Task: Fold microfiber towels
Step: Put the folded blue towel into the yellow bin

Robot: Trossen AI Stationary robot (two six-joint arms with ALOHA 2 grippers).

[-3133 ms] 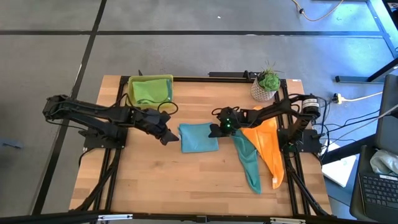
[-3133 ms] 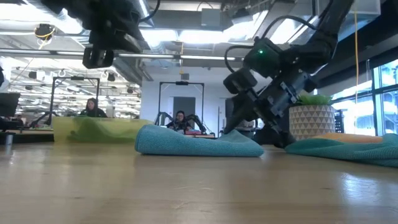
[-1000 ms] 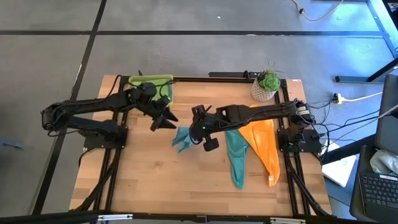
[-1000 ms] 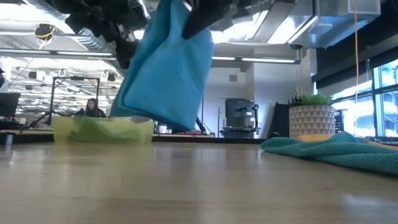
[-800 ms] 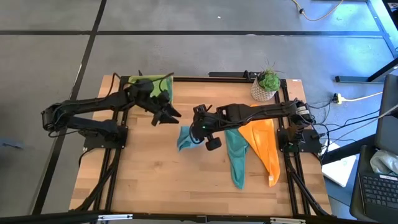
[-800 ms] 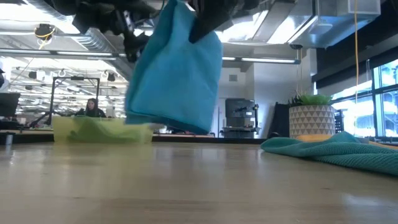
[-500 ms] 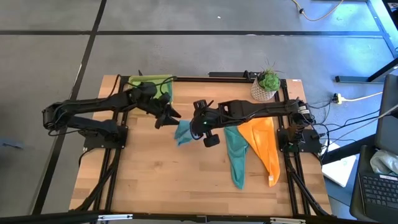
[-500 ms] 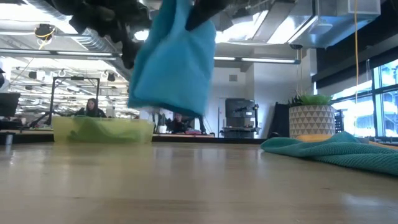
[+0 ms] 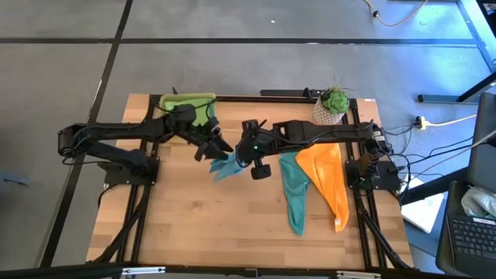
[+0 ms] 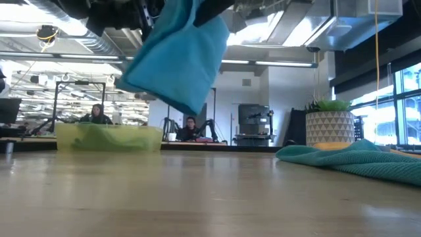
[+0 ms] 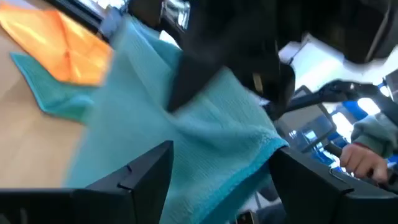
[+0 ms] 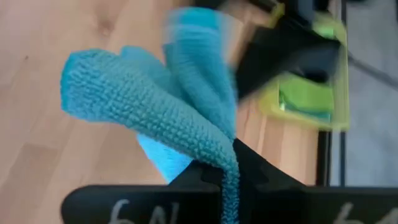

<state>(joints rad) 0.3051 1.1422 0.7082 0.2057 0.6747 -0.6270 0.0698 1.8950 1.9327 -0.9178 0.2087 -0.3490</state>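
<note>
A light blue towel (image 9: 227,167) hangs in the air over the middle of the table, with my right gripper (image 9: 240,156) shut on its top. In the low view the towel (image 10: 174,62) is clear of the wood. My left gripper (image 9: 215,149) is open right beside it, and in its wrist view the towel's hanging part (image 11: 186,143) lies between the two spread fingers. A teal towel (image 9: 293,190) and an orange towel (image 9: 329,182) lie flat at the right. A lime green towel (image 9: 190,115) lies in the tray. My right gripper pinches a bunched fold at the towel's top (image 12: 229,163) between its two fingers, slanting down from the table's right. The towel hangs slack below the fingers, lifted clear. My left gripper has the cloth between its open fingers; whether a finger touches it I cannot tell.
A yellow-green tray (image 9: 167,102) stands at the far left of the table. A potted plant (image 9: 333,105) stands at the far right. Bare wood lies along the near half. In the low view, people sit in the room beyond the table.
My right gripper has carried the blue towel up and a little toward the tray; its lower end has swung toward the table's left. My left gripper has turned and gone toward the table's right, up to the towel, opening wider.
</note>
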